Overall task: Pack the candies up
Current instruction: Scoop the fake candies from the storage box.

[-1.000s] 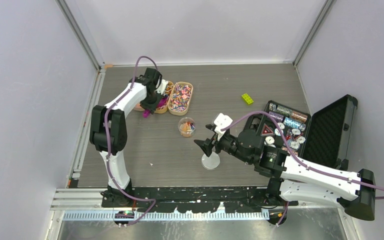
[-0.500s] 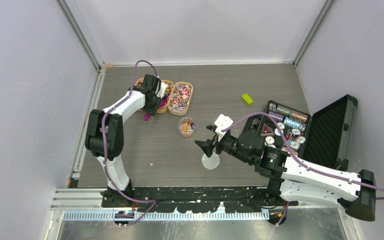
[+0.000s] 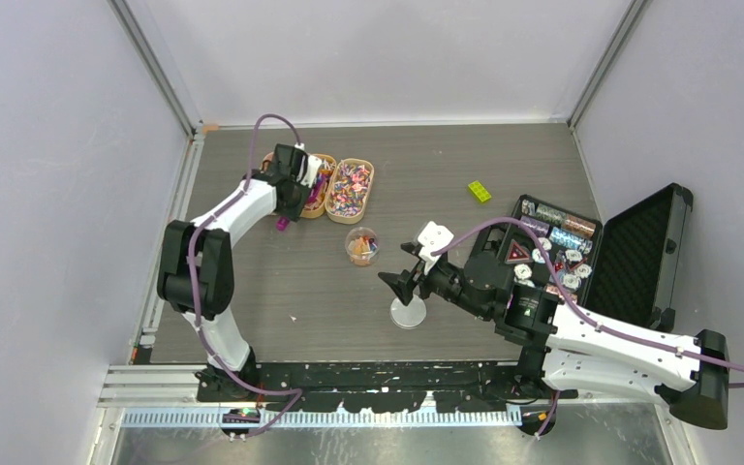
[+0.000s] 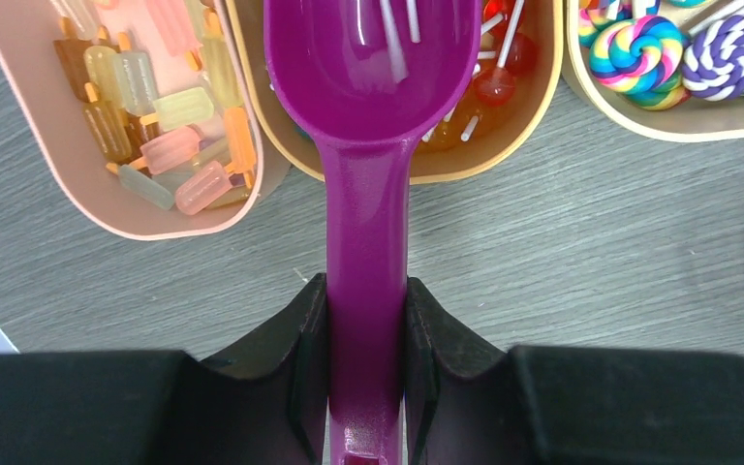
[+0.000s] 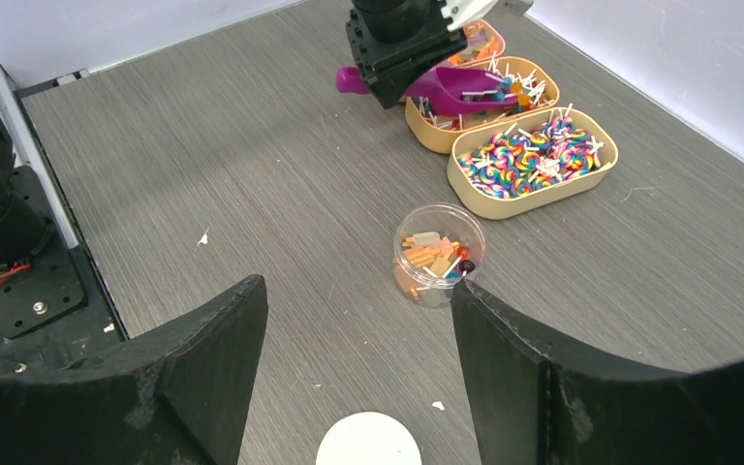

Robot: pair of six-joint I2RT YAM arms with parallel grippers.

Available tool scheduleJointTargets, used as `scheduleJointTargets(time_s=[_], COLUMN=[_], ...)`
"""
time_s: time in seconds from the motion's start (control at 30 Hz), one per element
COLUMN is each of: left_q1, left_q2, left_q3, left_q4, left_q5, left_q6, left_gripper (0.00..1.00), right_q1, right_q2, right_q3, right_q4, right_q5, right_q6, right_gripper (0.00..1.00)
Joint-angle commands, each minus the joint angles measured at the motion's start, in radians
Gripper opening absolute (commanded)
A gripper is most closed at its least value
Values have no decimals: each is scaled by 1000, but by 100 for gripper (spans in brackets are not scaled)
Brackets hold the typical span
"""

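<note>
My left gripper (image 4: 366, 291) is shut on the handle of a purple scoop (image 4: 373, 58). The scoop's bowl hangs with some lollipops in it over the middle tan tray (image 4: 484, 163), which holds red and orange lollipop candies (image 4: 496, 82). A pink tray (image 4: 87, 194) of pastel candies lies to its left, and a tray (image 4: 659, 126) of swirl lollipops to its right. A clear cup (image 3: 360, 245) with some candies in it (image 5: 433, 260) stands mid-table. My right gripper (image 5: 356, 291) hovers open and empty above a white lid (image 5: 368, 450), short of the cup.
An open black case (image 3: 644, 247) with poker chips (image 3: 554, 247) sits at the right. A yellow-green brick (image 3: 479, 191) lies just to its left. Walls and metal rails close in the table at the left, back and right.
My left arm's elbow has swung left, and the gripper with the scoop has shifted slightly at the trays. The right arm has not moved.
</note>
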Motion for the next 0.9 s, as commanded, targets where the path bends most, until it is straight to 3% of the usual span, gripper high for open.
scheduleJointTargets(time_s=[0.0, 0.67, 0.87], left_q1=[3, 1, -1], left_q2=[-70, -254, -337], left_q3=[-4, 10, 39], left_q4=[50, -151, -249], left_q5=[-19, 1, 109], left_q6=[-3, -21, 19], left_gripper=[0, 0, 0], right_q1=[6, 7, 6], right_q2=[-23, -128, -159], right_q3=[-3, -42, -39], right_q4=[53, 39, 11], right_q5=[16, 48, 66], right_q6=[12, 48, 51], right_gripper=[74, 74, 74])
